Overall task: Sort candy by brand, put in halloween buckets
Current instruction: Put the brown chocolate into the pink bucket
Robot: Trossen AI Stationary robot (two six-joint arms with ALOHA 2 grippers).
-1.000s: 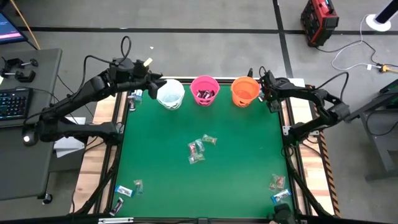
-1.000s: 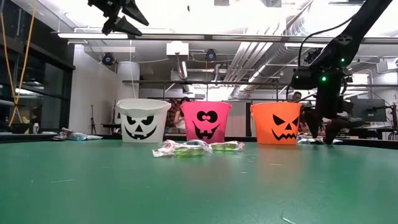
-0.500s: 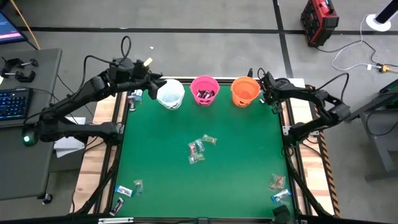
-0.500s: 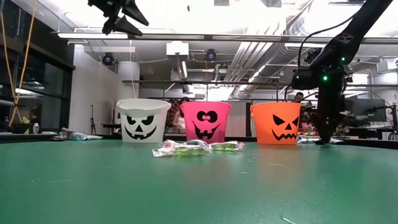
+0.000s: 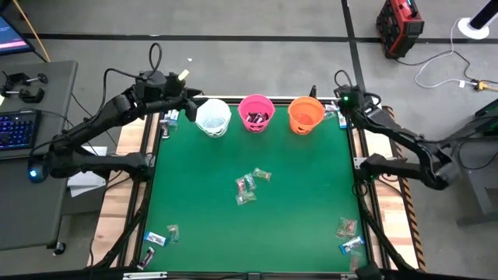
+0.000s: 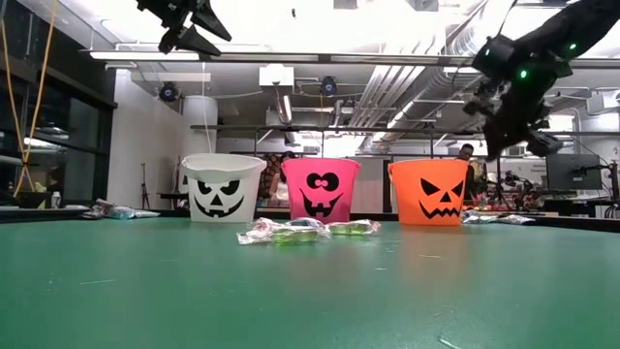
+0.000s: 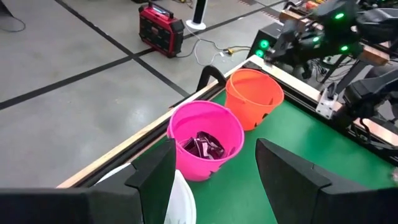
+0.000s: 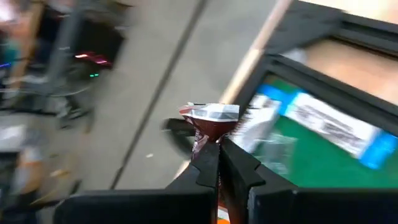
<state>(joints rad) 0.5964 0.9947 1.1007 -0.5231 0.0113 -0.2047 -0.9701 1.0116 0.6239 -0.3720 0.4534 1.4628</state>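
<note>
Three halloween buckets stand in a row at the table's far edge: white (image 5: pixel 213 118), pink (image 5: pixel 256 113) with dark candy inside (image 7: pixel 202 146), and orange (image 5: pixel 306 114). My right gripper (image 5: pixel 339 103) hangs above the far right corner beside the orange bucket (image 6: pixel 429 191), shut on a silvery and dark red candy (image 8: pixel 208 121). My left gripper (image 7: pixel 211 180) hovers open high over the white bucket (image 6: pixel 223 187), holding nothing. Loose candy lies mid-table (image 5: pixel 249 185), at the near left (image 5: pixel 159 237) and at the near right (image 5: pixel 348 236). My right gripper pinches one end of the candy's wrapper (image 8: pixel 205 146) between its two fingertips (image 8: pixel 233 165). The rest of the wrapper sticks out beyond the tips. The candy is lifted clear of the table.
More wrapped candy lies in the far right corner below my right gripper (image 8: pixel 336 124) and by the far left corner (image 5: pixel 170 119). The green mat (image 5: pixel 296 218) has bare room between the piles. A dark frame rail (image 5: pixel 359 155) borders the table.
My right gripper stood open on the table beside the orange bucket, shut on a candy there, then rose well above the bucket's rim with the candy lifted clear. My left gripper has stayed still.
</note>
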